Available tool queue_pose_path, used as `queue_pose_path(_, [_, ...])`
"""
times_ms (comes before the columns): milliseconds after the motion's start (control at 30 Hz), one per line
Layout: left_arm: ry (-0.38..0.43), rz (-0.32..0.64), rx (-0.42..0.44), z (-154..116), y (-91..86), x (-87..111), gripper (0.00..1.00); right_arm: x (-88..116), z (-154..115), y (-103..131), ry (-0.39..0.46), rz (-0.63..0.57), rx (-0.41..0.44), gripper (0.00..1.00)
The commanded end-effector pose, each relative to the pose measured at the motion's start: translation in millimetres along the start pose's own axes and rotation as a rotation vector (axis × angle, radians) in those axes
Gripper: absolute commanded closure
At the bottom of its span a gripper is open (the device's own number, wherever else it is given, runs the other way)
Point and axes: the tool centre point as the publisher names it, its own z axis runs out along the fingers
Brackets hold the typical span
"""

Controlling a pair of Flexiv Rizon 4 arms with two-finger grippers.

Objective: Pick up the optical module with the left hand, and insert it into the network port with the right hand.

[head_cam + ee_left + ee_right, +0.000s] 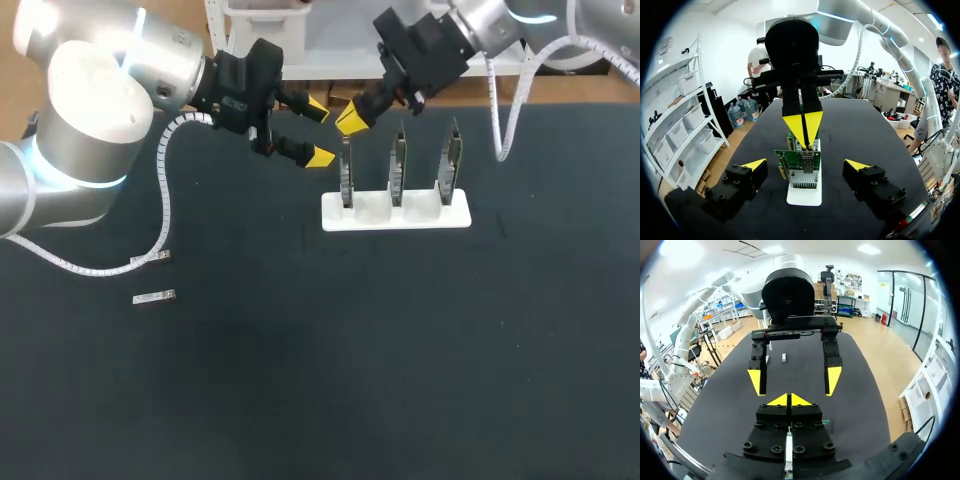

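Black table (300, 380): optical module (154, 297) lies loose, well apart from my left gripper (319, 132), which is spread wide and empty near the card rack (420, 215). Right gripper (350, 120) clenched, seemingly empty. Pickup not started; left must next descend over the module.

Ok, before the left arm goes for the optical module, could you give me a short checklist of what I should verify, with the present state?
1. Optical module lies free on the table, nothing on it: ok.
2. Left gripper, jaws open and empty: ok.
3. Left gripper over the module: not ok. It hangs beside the boards, far from the module.
4. Right gripper, jaws shut and empty, close ahead of the left one, no contact seen: ok.
5. Three boards upright in the white holder: ok.
6. Network port free of obstruction: cannot tell.
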Motion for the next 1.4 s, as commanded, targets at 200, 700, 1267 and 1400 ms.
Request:
queue_pose_path(200, [0.006,-0.002,0.004,1,1.8,-1.0,0.00,4,5,-2,0.001,0.011,-0.014,1.00])
queue_pose_path(700, [0.006,-0.002,0.004,1,1.8,-1.0,0.00,7,11,0,0.011,0.033,-0.031,1.00])
queue_pose_path(1267, [0.006,-0.002,0.004,1,1.8,-1.0,0.00,13,12,1,0.026,0.060,-0.030,1.00])
queue_pose_path(1400, [0.006,-0.002,0.004,1,1.8,-1.0,0.00,14,11,1,0.029,0.064,-0.031,1.00])
